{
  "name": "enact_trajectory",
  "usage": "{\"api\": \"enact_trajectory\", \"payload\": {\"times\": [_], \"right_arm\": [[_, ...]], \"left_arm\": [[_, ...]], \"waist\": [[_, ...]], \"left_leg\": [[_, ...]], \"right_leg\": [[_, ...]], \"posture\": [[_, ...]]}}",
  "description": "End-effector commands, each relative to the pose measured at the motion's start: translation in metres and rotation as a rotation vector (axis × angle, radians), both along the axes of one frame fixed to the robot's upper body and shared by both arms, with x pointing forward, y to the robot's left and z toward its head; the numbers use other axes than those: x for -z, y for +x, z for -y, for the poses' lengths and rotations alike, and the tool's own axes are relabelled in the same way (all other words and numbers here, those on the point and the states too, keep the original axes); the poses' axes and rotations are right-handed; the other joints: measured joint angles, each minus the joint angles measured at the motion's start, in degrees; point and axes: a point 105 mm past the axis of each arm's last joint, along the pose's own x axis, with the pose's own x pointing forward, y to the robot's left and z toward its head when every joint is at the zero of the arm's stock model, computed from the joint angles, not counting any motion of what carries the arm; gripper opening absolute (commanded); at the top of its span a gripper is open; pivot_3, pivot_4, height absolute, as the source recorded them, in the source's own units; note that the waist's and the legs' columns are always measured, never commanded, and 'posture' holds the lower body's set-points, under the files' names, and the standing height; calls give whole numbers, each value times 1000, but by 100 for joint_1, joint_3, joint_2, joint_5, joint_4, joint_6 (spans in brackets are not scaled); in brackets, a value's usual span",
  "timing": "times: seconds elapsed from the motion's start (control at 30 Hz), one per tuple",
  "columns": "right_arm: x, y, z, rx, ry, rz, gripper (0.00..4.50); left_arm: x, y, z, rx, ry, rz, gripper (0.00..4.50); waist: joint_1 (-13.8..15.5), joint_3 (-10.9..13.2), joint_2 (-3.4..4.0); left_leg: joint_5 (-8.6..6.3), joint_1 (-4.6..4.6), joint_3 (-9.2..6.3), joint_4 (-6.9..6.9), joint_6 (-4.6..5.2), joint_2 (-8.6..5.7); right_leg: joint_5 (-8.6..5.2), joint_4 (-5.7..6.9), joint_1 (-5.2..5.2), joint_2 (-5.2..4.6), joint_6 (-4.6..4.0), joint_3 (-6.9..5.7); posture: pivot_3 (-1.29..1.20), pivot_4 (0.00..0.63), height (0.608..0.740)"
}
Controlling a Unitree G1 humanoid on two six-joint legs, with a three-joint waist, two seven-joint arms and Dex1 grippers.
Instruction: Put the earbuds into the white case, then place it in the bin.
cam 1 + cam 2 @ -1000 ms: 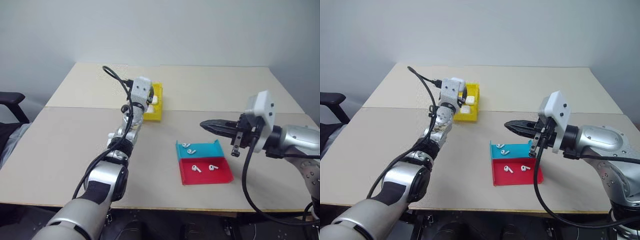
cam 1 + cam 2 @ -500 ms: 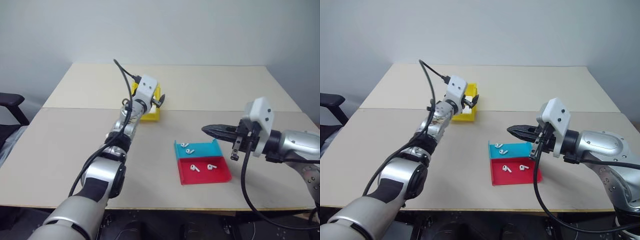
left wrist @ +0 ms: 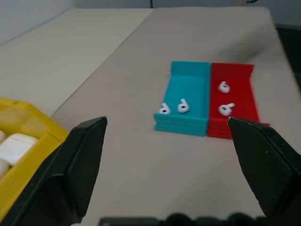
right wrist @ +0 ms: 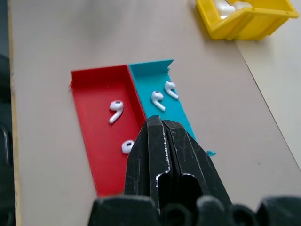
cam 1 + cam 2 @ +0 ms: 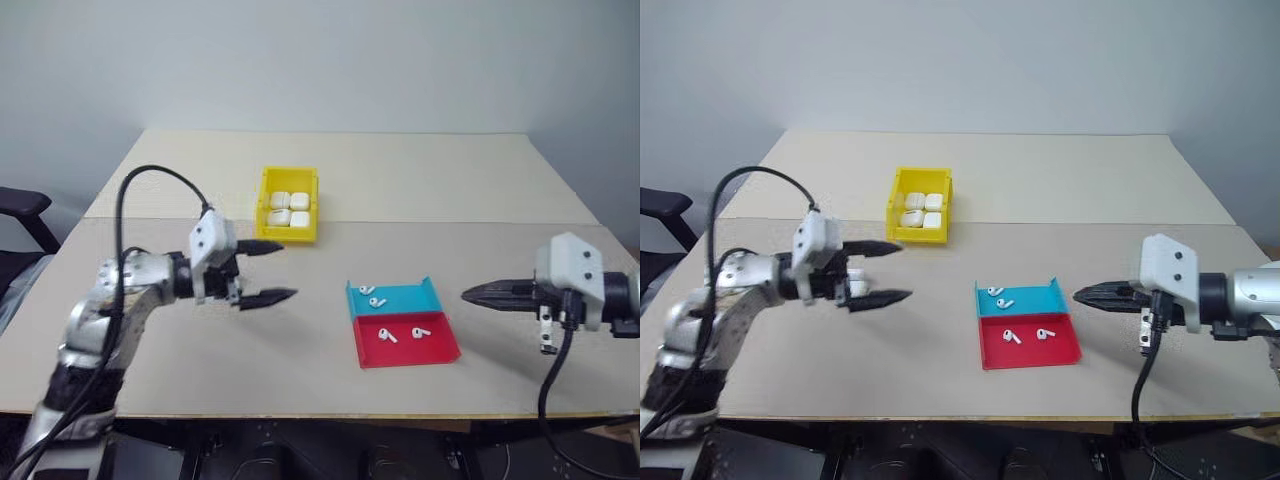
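Earbuds (image 5: pixel 398 317) are lying in the teal-and-red tray (image 5: pixel 402 322), stems pointing various ways; left gripper (image 5: pixel 268 271) is hovering spread, right gripper (image 5: pixel 478 294) pressed together, bin (image 5: pixel 288 205) holding four cases (image 5: pixel 289 208).

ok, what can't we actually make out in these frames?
- White cases in the yellow bin: too small in the eye views to tell lids open or shut, or earbuds inside.
- Left wrist view: bin cut off by the picture's edge, so only part of its contents shows.
- Right wrist view: one earbud in the red half of the tray partly hidden by the shut right gripper.
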Motion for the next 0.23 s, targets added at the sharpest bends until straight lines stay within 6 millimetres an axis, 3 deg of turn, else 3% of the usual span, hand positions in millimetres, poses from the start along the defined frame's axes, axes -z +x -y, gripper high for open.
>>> {"api": "enact_trajectory", "payload": {"times": [0.03,0.23], "right_arm": [[-11,-7,5,-49,-47,62,0],[-6,-6,-1,-73,-27,51,0]], "left_arm": [[-24,-26,-4,54,-44,-68,4461],[-34,-33,-8,34,-85,-102,4461]], "waist": [[9,0,0],[40,0,0]], "left_leg": [[0,0,-1,0,0,0],[0,12,0,2,0,-1]], "right_leg": [[0,1,0,0,0,0],[-1,3,10,0,1,1]], "posture": [[0,150,740],[0,150,740]]}}
